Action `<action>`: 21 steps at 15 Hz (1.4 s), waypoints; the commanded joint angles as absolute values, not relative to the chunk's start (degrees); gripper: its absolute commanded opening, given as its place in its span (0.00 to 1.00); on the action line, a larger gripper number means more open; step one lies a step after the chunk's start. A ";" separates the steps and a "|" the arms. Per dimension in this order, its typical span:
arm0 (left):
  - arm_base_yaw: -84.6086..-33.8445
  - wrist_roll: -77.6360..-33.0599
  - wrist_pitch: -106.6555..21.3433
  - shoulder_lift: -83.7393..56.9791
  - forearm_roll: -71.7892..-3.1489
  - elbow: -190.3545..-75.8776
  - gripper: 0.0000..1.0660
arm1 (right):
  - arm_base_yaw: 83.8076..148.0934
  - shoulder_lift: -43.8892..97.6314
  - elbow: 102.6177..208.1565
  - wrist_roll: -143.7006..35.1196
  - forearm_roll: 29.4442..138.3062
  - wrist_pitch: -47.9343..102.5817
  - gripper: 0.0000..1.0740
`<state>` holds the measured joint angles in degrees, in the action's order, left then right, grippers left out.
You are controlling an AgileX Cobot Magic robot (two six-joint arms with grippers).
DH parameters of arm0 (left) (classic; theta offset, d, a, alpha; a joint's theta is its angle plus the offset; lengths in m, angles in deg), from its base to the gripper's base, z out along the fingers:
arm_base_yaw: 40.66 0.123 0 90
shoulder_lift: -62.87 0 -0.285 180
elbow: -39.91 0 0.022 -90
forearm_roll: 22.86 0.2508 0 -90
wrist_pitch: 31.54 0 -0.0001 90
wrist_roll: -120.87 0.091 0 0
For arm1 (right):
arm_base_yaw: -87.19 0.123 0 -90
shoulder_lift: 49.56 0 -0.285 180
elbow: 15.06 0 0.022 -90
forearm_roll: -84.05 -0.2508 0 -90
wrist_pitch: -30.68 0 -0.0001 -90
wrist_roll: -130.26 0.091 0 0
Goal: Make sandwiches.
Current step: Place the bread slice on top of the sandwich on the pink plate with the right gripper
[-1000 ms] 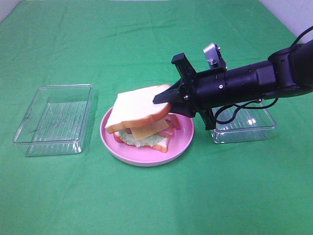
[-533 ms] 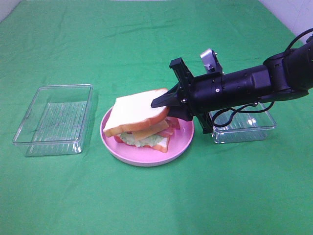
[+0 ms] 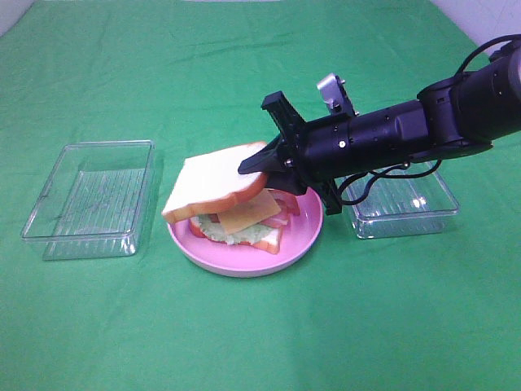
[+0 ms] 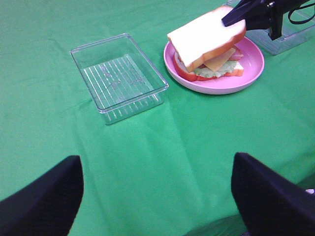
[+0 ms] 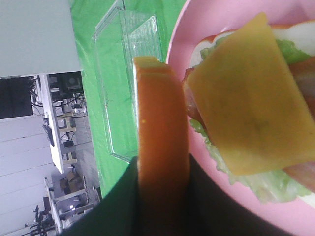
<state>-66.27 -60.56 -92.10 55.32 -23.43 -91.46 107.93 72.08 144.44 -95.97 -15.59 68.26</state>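
Gripping the top bread slice [image 3: 216,181] by its crust edge, the right gripper [image 3: 259,163] holds it tilted over the stack [image 3: 244,224] on the pink plate [image 3: 301,236], its free corner dipping toward the left tray [image 3: 89,198]. The left gripper [image 4: 157,191] hangs wide open over the green cloth [image 3: 260,342], well short of the plate. No writing is readable.

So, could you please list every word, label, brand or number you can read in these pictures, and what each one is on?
None: no readable text shows in any view.
The top bread slice, pink plate, both clear plastic containers and right gripper bear no markings.
Background room clutter in the right wrist view is too small and blurred to read.
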 commanded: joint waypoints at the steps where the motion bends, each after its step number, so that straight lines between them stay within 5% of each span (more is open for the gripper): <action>1: -66.16 -60.50 -91.47 56.58 -23.26 -91.40 0.73 | 108.16 72.99 144.84 -95.80 -18.97 67.29 0.00; 8: -66.16 -60.50 -91.47 56.58 -23.26 -91.40 0.73 | 108.22 74.14 144.84 -96.03 -18.57 66.60 0.01; 9: -66.16 -60.50 -91.47 56.58 -23.26 -91.40 0.73 | 108.22 74.14 144.84 -96.03 -18.51 66.60 0.20; 13: -66.16 -60.50 -91.47 56.58 -23.26 -91.40 0.73 | 108.22 74.08 144.84 -96.78 -18.28 66.60 0.62; 21: -66.16 -60.50 -91.47 56.58 -23.26 -91.40 0.73 | 108.16 72.25 144.84 -97.52 -13.36 61.21 0.64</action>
<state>-66.27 -60.56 -92.10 55.32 -23.43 -91.46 107.93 73.34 144.56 -96.66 -13.81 61.73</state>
